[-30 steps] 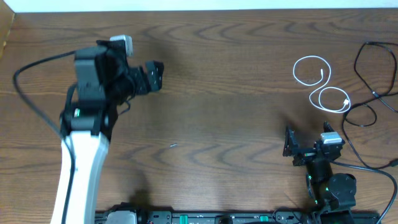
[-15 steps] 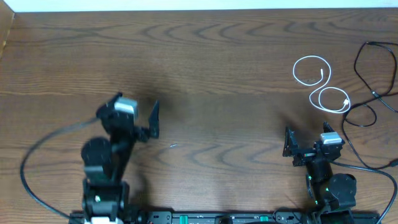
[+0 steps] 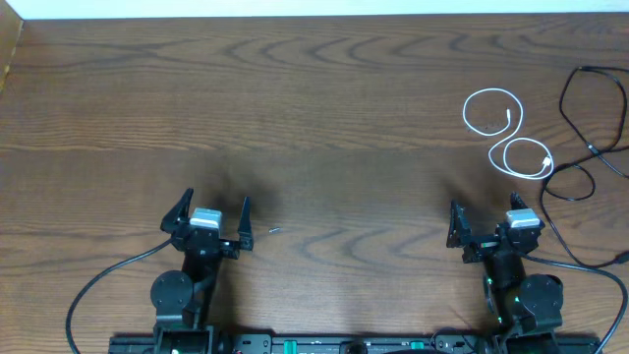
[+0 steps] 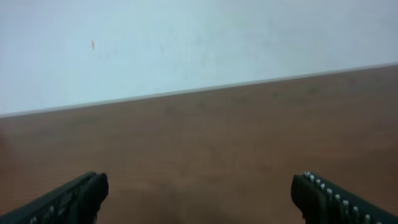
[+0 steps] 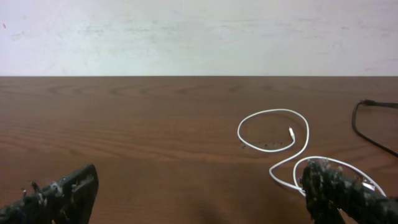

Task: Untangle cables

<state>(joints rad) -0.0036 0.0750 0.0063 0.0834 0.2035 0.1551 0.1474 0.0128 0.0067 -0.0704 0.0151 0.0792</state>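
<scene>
The left pincer [image 3: 214, 203] and the right pincer [image 3: 486, 209] sit near the front edge of the desk [image 3: 344, 118], both spread wide and pinching nothing. The white cable [image 3: 465, 110] lies in two loops at the far right, beyond the right pincer. The black cable [image 3: 563, 98] curls just beside it by the desk's right edge.

left tool [image 3: 216, 198] and right tool [image 3: 484, 206] black, toothed, silver-capped.
</scene>
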